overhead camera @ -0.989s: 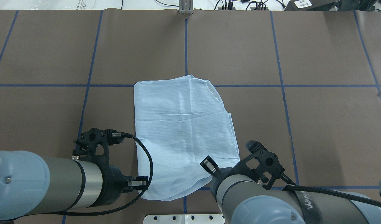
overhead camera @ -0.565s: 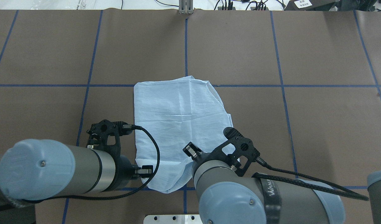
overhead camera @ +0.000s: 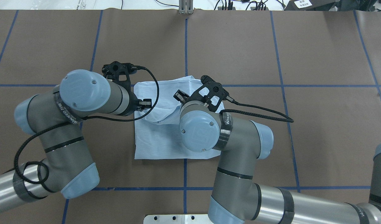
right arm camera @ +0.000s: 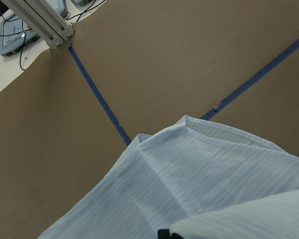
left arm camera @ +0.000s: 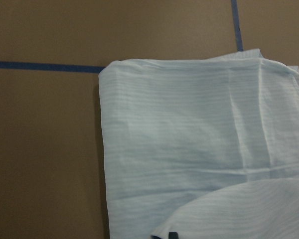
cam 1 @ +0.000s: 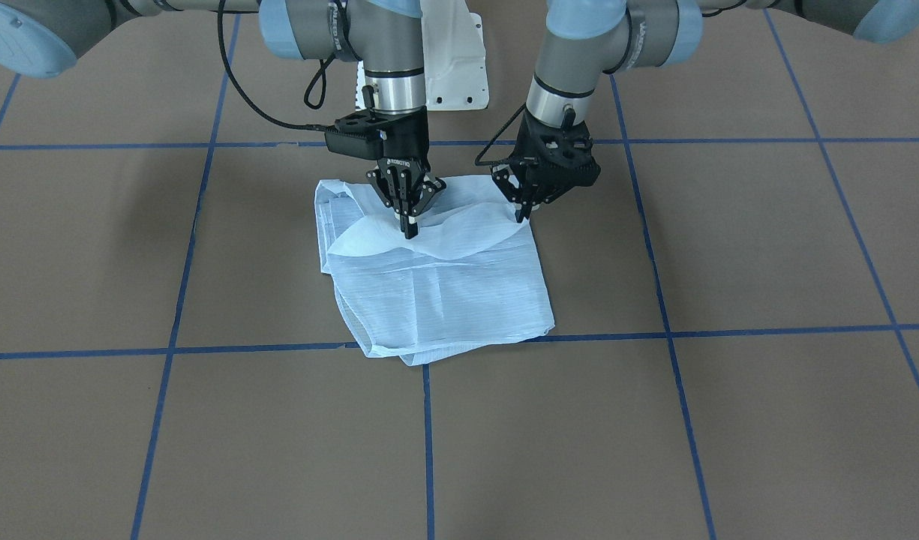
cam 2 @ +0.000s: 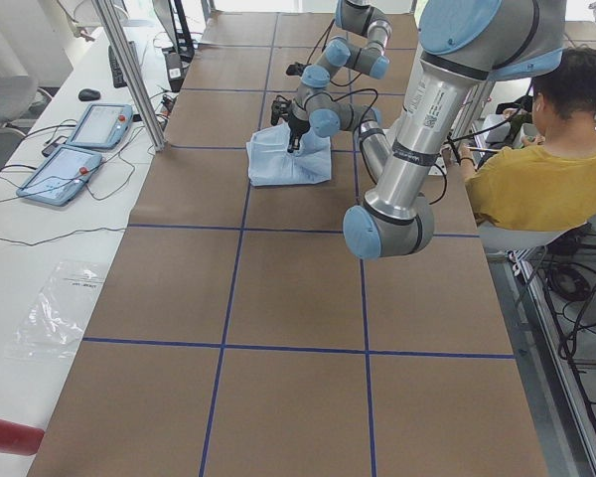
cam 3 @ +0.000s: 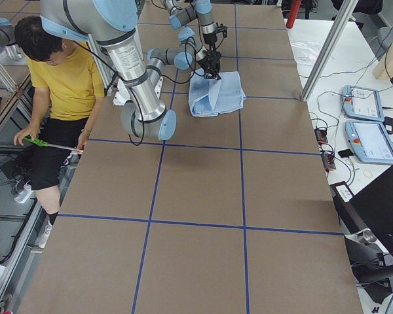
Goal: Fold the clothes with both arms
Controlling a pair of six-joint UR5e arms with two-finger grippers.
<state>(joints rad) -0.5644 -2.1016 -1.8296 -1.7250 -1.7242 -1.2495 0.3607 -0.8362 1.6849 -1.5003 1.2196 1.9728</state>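
— Grippers first, in the front-facing view: how do they stand?
— Right gripper (cam 1: pixel 409 227) has its fingers pressed narrow on a raised edge of the shirt (cam 1: pixel 459 300). Left gripper (cam 1: pixel 521 215) pinches the same edge at its corner. Between them the cloth sags.
— And where is the shirt?
— Near the middle of the brown table (cam 1: pixel 729 420). It is a folded packet, nearly as wide as long, so I cannot name a long axis with certainty. The held flap is turned over the packet, away from the robot.
— The overhead view?
— Left arm (overhead camera: pixel 84 93) and right arm (overhead camera: pixel 202 130) hide the fingertips. The packet's near edge is straight, parallel to the blue tape line (overhead camera: pixel 302 85).
— The side views?
— The shirt (cam 2: pixel 288 164) is small there. A seated person (cam 2: pixel 546 169) in yellow is at the table's side.
— The wrist cameras?
— The left one shows a square corner of the shirt (left arm camera: pixel 189 139) lying flat, with the lifted flap at the bottom. The right one shows the flap below a pointed corner, and a metal post (right arm camera: pixel 40 22) at the table's edge.
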